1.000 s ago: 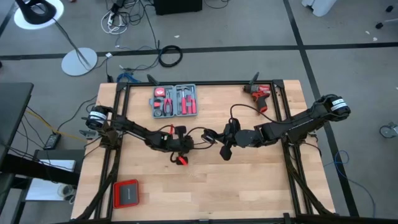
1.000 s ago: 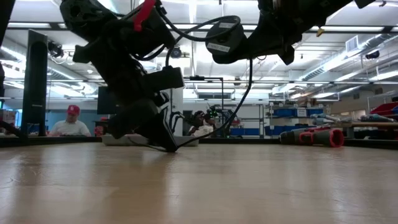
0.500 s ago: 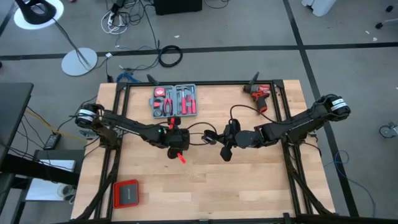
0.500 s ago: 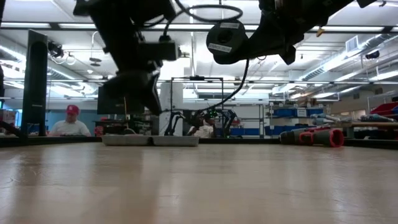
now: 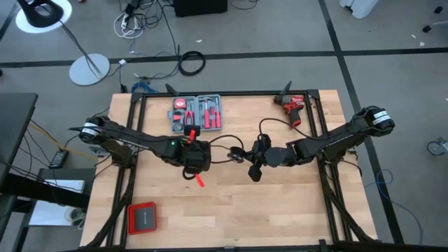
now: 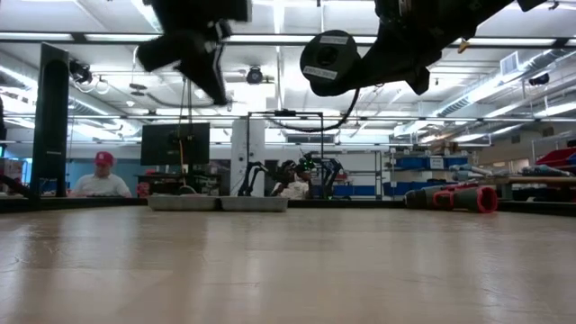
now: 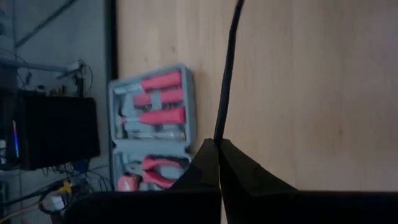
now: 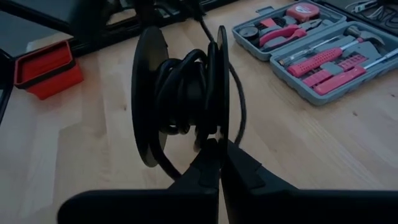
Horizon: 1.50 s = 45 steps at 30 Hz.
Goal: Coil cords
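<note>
A thin black cord (image 7: 225,74) is partly wound on a black two-disc spool (image 8: 180,99). Its free length sags in the air (image 6: 306,129) between my two grippers above the table's middle. My left gripper (image 5: 204,155) is shut on the cord, high above the wood (image 6: 193,45). My right gripper (image 5: 257,155) is shut on the spool (image 5: 253,168), which shows high in the low view (image 6: 328,63). The cord's far end is hidden. My left gripper pinches the free cord (image 7: 217,134) between its two fingertips, slanting down from the table's left. The cord runs on away from the fingers toward the spool, lifted clear of the table and slack. My right gripper pinches the rim of one spool disc (image 8: 217,134) between its fingers, coming from the table's right and slanting down. The spool stands on edge with its discs upright, lifted clear of the table, the wound cord beside the fingers.
An open grey tool case (image 5: 197,113) with red-handled tools lies at the far edge, left of centre. A red drill (image 5: 292,106) lies at the far right. A red box (image 5: 142,218) sits near the front left corner. Bare wood stretches along the near side.
My left gripper has risen from the tabletop to high above it, tipping up as it went and staying shut on the cord. The cord's held part, which lay at the wood, now hangs clear of the table. The spool has kept still.
</note>
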Tool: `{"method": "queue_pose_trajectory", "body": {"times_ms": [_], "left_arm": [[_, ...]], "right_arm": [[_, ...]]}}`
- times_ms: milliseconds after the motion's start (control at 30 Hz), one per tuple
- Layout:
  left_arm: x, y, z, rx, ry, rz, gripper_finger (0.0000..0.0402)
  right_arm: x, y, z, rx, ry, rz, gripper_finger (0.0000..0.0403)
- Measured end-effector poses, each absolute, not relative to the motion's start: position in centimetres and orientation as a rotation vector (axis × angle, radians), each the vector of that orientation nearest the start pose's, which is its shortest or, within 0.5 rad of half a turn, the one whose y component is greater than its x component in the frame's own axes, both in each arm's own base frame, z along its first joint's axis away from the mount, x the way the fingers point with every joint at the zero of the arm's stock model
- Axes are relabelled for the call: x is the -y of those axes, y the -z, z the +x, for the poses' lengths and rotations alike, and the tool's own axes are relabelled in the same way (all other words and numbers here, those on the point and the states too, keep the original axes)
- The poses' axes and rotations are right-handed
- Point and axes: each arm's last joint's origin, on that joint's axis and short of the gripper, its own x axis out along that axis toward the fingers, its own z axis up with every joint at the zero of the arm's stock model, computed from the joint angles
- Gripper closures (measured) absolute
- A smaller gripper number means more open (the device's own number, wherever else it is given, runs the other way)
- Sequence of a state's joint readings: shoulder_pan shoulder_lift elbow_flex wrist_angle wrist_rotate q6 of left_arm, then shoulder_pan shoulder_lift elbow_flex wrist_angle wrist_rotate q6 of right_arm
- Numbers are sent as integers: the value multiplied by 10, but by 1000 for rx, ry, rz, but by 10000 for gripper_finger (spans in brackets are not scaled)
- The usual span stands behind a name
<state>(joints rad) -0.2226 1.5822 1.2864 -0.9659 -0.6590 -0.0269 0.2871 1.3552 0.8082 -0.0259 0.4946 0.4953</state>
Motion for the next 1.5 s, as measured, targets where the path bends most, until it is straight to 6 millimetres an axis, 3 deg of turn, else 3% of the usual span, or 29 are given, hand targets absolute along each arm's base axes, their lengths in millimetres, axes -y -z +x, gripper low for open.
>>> {"method": "queue_pose_trajectory", "body": {"times_ms": [300, 433, 833, 1033, 1500], "left_arm": [[65, -317, 307, -970, -449, 588, 401], [71, -331, 311, -891, -439, 619, 401], [69, -325, 297, -1019, -457, 589, 401], [72, -327, 295, -1005, -485, 609, 401], [74, -363, 302, -863, -532, 686, 401]], "right_arm": [[-66, -233, 273, -488, 334, 264, 403], [-66, -232, 273, -493, 351, 254, 403], [-66, -231, 271, -491, 389, 231, 403], [-66, -229, 270, -512, 399, 239, 403], [-65, -225, 267, -553, 414, 245, 403]]}}
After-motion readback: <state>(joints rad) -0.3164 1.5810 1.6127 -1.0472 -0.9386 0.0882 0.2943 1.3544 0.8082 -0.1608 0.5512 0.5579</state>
